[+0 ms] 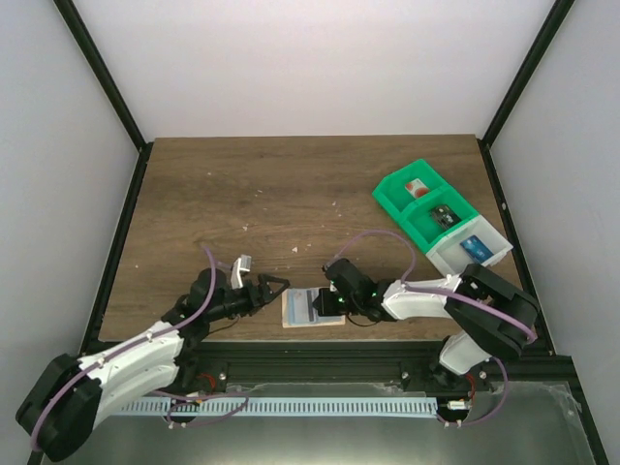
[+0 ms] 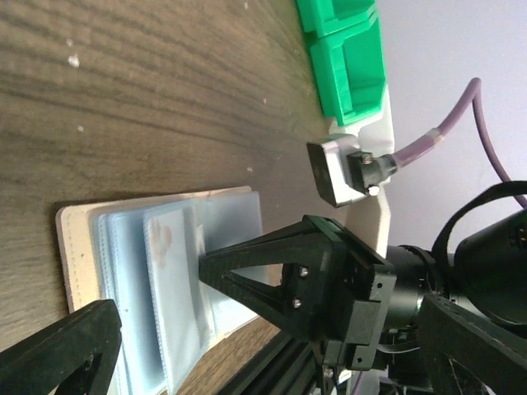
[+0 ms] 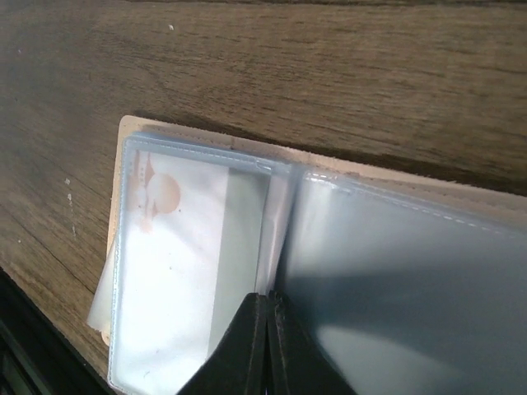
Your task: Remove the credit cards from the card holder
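Open card holder (image 1: pixel 312 308) flat on the wooden surface (image 1: pixel 291 194), right gripper (image 3: pixel 269 299) pressed together — tips at its middle fold, left gripper (image 1: pixel 275 287) spread wide just beside

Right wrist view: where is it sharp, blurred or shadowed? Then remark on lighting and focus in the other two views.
Right wrist: holder fairly sharp, a shadow dims its right pocket, the right gripper's shut jaws are dark and soft. Left wrist: table and holder clear, left gripper near the lens slightly blurred, tray brightly lit. Top: even light, faint shadows.

Tan card holder (image 3: pixel 387 263) partly off-frame
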`<state>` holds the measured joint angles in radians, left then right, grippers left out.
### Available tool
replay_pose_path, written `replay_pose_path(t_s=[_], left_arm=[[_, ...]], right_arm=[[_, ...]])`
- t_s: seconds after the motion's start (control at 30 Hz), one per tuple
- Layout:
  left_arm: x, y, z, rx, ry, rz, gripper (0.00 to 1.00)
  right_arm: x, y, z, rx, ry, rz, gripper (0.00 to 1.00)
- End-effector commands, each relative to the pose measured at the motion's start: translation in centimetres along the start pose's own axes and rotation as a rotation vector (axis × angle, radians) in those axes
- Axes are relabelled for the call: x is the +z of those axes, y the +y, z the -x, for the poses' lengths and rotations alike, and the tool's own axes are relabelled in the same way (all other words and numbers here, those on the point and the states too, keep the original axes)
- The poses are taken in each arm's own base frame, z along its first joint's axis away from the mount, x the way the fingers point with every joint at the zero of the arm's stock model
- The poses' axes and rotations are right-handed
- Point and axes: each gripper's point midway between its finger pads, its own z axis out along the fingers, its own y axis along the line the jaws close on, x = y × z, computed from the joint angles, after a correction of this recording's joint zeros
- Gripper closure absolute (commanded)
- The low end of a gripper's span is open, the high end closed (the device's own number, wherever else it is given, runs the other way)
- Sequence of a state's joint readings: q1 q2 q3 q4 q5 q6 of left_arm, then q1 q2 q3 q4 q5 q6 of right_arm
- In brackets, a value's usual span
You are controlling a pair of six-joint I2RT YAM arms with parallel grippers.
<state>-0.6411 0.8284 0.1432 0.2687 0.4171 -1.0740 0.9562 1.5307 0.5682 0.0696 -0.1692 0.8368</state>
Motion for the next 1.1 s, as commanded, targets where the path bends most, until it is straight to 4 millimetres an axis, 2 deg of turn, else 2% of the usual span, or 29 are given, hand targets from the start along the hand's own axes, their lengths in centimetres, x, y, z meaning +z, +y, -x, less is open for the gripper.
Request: replay_pose_path(t_s=[0.0, 0.1, 0.23, 0.4, 1.07], left_arm=[[0.5, -0.5, -0.7, -0.063, 0.034, -0.081, 0.0], [0.9, -0.5, -1.0, -0.075, 0.046, -0.096, 0.0], [1.6, -1.8, -1.1, -0.048, 0.064, -0.133, 0.0], [2.3, -2.5, -1.3, -0.04, 0.077, -0.144, 0.0], [4.1, -0.8, -1.9, -0.078, 0.103, -0.066, 0.0]], right_arm=[[0.0, -2.7, -2.3, 0.048, 0.028, -0.054, 0.99], [-0.1, -2.4, -2.6, 0.056, 0.026, -0.016, 1.0], [0.2, -2.4, -2.8, 0.056, 0.035, -0.008, 0.99], [0.4, -2.2, -3.1, 0.051, 0.045, 0.008, 0.99], [0.6, -1.6, -3.3, 0.038, 0.06, 0.071, 1.0]])
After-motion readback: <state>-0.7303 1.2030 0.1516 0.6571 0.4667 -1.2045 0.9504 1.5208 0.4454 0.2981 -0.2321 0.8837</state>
